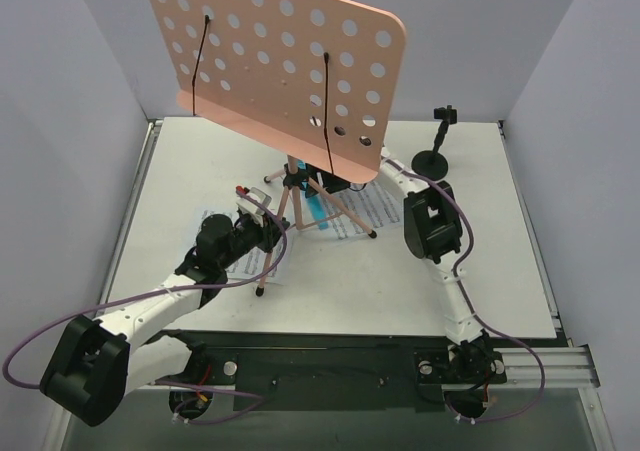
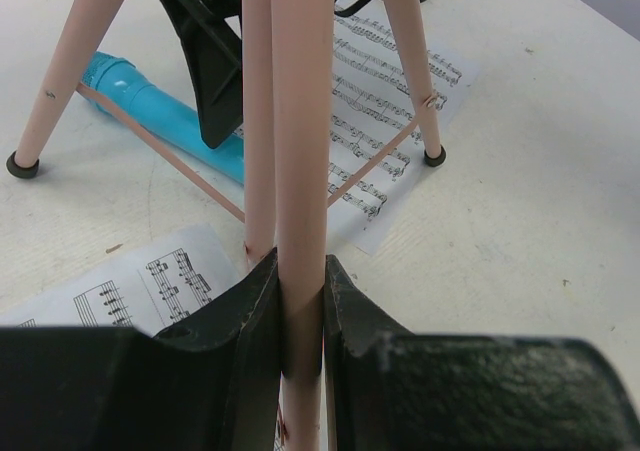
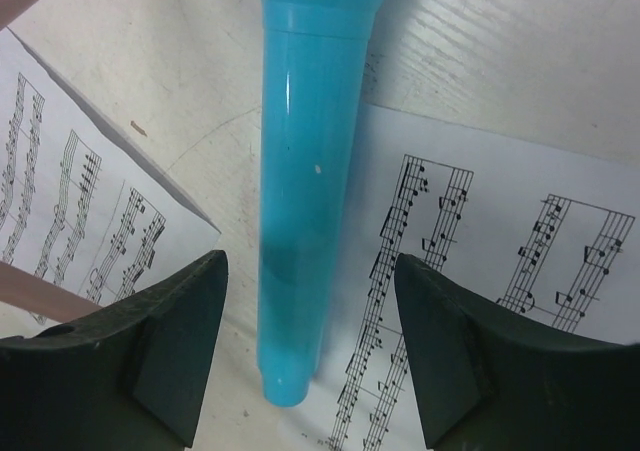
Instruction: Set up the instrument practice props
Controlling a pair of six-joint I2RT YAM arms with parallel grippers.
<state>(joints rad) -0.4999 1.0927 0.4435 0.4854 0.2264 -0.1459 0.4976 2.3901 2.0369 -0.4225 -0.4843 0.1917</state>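
– Left gripper (image 2: 300, 301) of mine is clamped on one thin pink leg of the music stand (image 1: 280, 61). Both dark pads press flat against the tube from either side.

– And your other one?

– My right gripper (image 3: 310, 271) is down low under the tripod with its jaws apart. They straddle the blue microphone (image 3: 310, 171), and I can see a gap on each side, so neither finger touches it.

– Where does the microphone lie?

– Flat on the white table (image 1: 480, 251), between the stand's legs. In my right wrist view its near end rests over the edge of one sheet-music page (image 3: 480, 231), and the second page (image 3: 70, 201) is just beside it on the other side. From my left wrist I see its blue barrel behind a thin pink brace of the tripod.

– How does the stand sit?

– Upright, with the perforated pink desk tilted back above the legs. Two black-tipped feet rest on the table, and the right one stands at the edge of a page. I cannot tell whether the foot of the leg I hold touches down.

– And the mic stand?

– The black mic stand (image 1: 437, 146) is upright on its round base near the far right corner, well apart from the microphone.
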